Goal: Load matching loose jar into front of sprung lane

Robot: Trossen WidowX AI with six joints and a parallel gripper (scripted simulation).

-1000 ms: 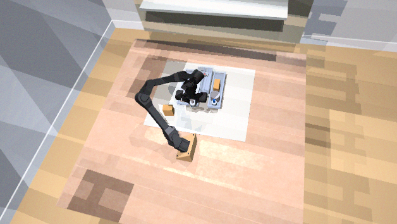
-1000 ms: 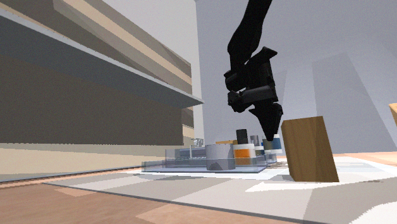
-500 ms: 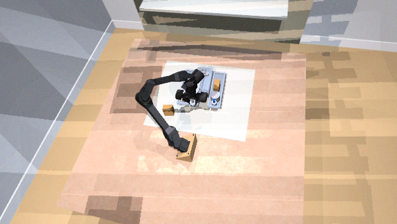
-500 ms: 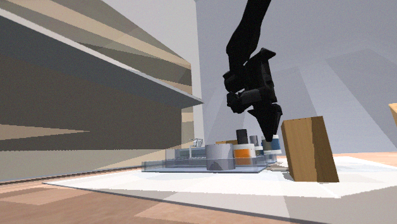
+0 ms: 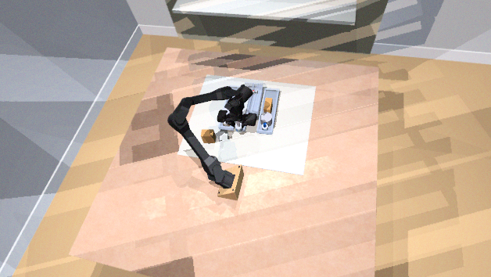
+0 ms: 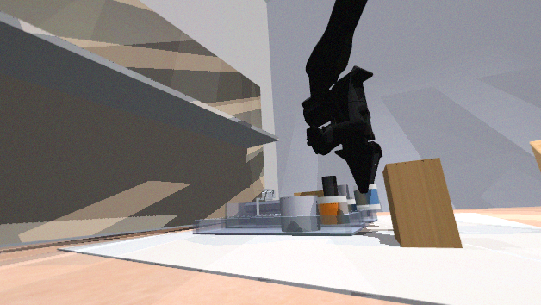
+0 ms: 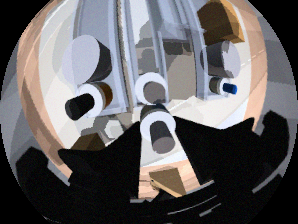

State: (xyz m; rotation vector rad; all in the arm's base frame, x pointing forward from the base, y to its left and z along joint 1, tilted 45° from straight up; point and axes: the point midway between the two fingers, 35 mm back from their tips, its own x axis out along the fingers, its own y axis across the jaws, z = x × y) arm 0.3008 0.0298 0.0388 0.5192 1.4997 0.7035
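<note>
My gripper (image 6: pixel 365 190) (image 7: pixel 156 121) is shut on a jar (image 6: pixel 374 196) (image 7: pixel 158 126) with a white rim, a grey lid and a blue label. The jar hangs slightly tilted at the front end of the pale blue lane rack (image 5: pixel 256 98). A second jar (image 7: pixel 151 89) with a white rim and grey lid stands in the middle lane, just beyond the held one in the wrist view. Whether the two touch, and whether the held jar clears the front stop, I cannot tell. The pusher plate is not clearly visible.
An orange jar (image 6: pixel 329 213) (image 7: pixel 106 94) with black lid and a grey cylinder (image 6: pixel 300 213) (image 7: pixel 86 57) stand left of the lane. The right tray (image 5: pixel 274 98) holds a wooden block (image 5: pixel 268 104), a grey cylinder (image 5: pixel 266 117) and a blue-lidded jar (image 5: pixel 264 125). Another wooden block (image 5: pixel 208 136) (image 6: pixel 422 202) stands front left.
</note>
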